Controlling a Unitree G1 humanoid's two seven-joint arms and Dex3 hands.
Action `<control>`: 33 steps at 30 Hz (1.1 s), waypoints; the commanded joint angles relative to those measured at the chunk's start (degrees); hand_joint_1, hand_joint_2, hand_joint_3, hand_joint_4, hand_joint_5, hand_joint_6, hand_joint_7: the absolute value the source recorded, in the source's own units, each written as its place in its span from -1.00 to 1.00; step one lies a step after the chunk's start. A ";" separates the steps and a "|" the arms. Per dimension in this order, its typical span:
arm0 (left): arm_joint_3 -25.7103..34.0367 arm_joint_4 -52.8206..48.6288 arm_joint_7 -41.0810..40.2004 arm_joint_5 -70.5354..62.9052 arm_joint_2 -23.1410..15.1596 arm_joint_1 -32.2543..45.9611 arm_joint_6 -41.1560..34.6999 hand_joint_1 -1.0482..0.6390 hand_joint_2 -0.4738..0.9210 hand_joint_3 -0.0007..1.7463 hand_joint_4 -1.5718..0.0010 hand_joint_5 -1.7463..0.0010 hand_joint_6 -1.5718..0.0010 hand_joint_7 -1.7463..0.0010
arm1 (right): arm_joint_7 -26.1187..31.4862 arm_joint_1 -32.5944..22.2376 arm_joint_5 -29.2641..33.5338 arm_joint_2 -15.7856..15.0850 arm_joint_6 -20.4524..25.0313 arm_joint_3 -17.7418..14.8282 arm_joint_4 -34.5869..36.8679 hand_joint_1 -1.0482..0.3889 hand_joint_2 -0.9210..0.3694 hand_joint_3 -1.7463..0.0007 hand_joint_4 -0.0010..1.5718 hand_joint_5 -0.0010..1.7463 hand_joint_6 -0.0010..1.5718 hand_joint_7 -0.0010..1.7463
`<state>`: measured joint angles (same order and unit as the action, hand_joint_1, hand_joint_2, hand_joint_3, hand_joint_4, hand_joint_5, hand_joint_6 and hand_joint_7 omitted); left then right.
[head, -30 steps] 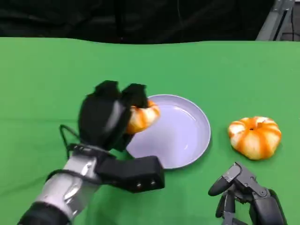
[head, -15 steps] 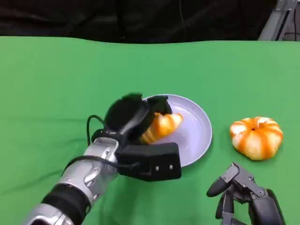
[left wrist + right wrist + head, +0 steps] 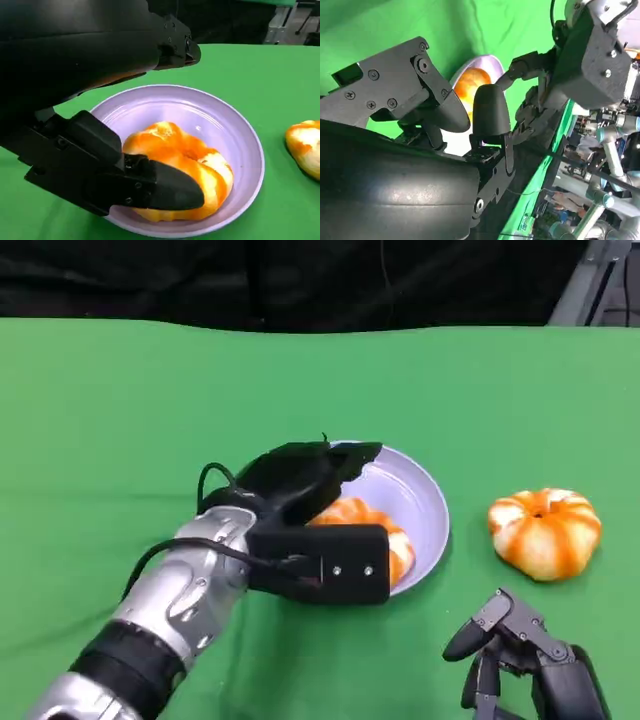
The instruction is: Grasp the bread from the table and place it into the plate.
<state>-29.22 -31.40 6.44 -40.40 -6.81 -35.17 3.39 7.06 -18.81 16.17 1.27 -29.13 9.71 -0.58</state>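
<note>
The bread [image 3: 352, 513], an orange-and-white glazed bun, lies inside the lilac plate [image 3: 435, 508] at the table's middle. My left hand [image 3: 300, 475] hovers over the plate's near-left side. In the left wrist view the bread [image 3: 175, 155] rests on the floor of the plate [image 3: 250, 150]; the left hand [image 3: 60, 55] has its upper fingers spread well above the bread and its thumb low beside it, gripping nothing. My right hand [image 3: 530, 660] rests at the lower right, holding nothing. The right wrist view shows the bread [image 3: 472, 82] past the right hand [image 3: 420, 100].
A second orange-striped bun [image 3: 545, 530] sits on the green cloth to the right of the plate, seen also as a bun [image 3: 307, 150] in the left wrist view. The green table [image 3: 120, 420] stretches open to the left and back. A black backdrop lies beyond the far edge.
My left hand carried the bread rightward from the plate's left rim over the plate and lowered it. The bread now lies in the plate with the fingers opened off it. The right hand stayed still.
</note>
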 commanded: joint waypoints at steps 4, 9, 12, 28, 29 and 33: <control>7.70 15.06 1.47 9.20 -6.18 11.23 4.04 -0.76 1.00 -0.56 0.83 0.84 0.82 0.89 | 0.18 -0.08 -0.49 -0.43 -0.57 0.05 0.09 0.16 -0.53 -0.72 0.01 1.00 -0.38 1.00; 15.89 23.45 1.24 22.83 -6.65 23.56 11.72 -0.46 1.00 -0.75 0.77 0.04 0.50 0.78 | 0.38 -0.16 0.23 -0.56 -0.39 0.17 -0.17 0.16 -0.53 -0.72 0.02 1.00 -0.38 1.00; 17.71 25.77 1.59 26.35 -6.13 26.70 12.72 -0.38 1.00 -0.77 0.68 -0.11 0.40 0.72 | 0.38 -0.25 0.34 -0.54 -0.16 0.20 -0.39 0.15 -0.53 -0.71 0.02 1.00 -0.38 1.00; 26.96 28.94 -2.16 42.28 3.38 49.58 34.19 0.11 0.33 0.46 -0.07 -0.95 0.01 -0.71 | 0.62 -1.30 0.80 -0.62 -0.04 0.32 -1.61 0.16 -0.54 -0.71 0.06 1.00 -0.36 1.00; 27.10 28.75 -2.05 42.73 3.85 49.74 34.26 0.10 0.32 0.48 -0.13 -0.98 0.01 -0.83 | 0.55 -1.39 0.54 -0.63 -0.22 0.29 -1.63 0.16 -0.54 -0.71 0.06 1.00 -0.37 1.00; 27.49 28.21 -0.41 44.40 4.11 50.40 33.89 0.06 0.28 0.49 -0.14 -1.00 0.03 -0.90 | 0.28 -1.64 -0.12 -0.75 -0.83 0.33 -1.66 0.16 -0.55 -0.71 0.03 1.00 -0.37 1.00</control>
<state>-2.56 -3.28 5.27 2.59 -2.21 14.83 36.57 7.47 -20.00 17.13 1.20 -29.10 10.18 -1.48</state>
